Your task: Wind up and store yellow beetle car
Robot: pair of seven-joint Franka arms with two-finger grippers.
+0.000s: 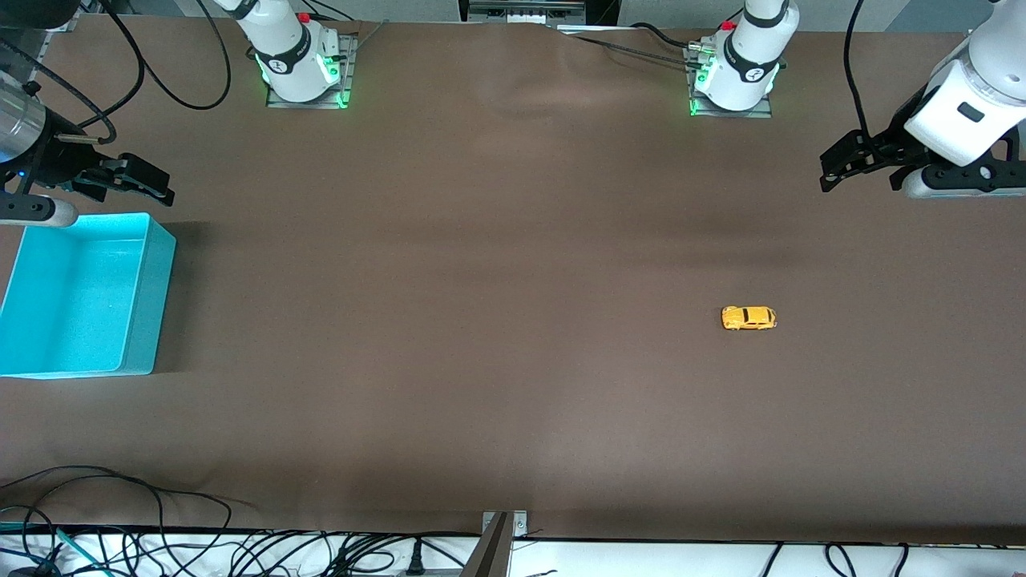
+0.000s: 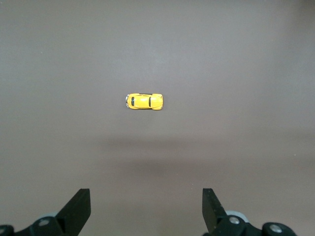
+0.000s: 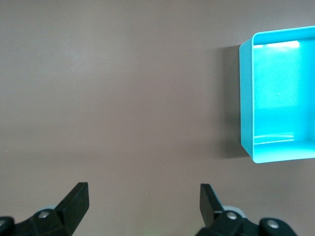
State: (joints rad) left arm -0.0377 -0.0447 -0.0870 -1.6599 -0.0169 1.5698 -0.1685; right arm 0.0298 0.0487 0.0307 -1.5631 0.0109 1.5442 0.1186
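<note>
The yellow beetle car stands on its wheels on the brown table, toward the left arm's end. In the left wrist view the car lies well ahead of the fingertips. My left gripper is open and empty, up in the air over the table toward the left arm's end; its jaws stand wide apart in the left wrist view. My right gripper is open and empty, held over the table beside the turquoise bin; it also shows in the right wrist view.
The turquoise bin is an open, empty box at the right arm's end of the table; it also shows in the right wrist view. Cables lie along the table edge nearest the front camera.
</note>
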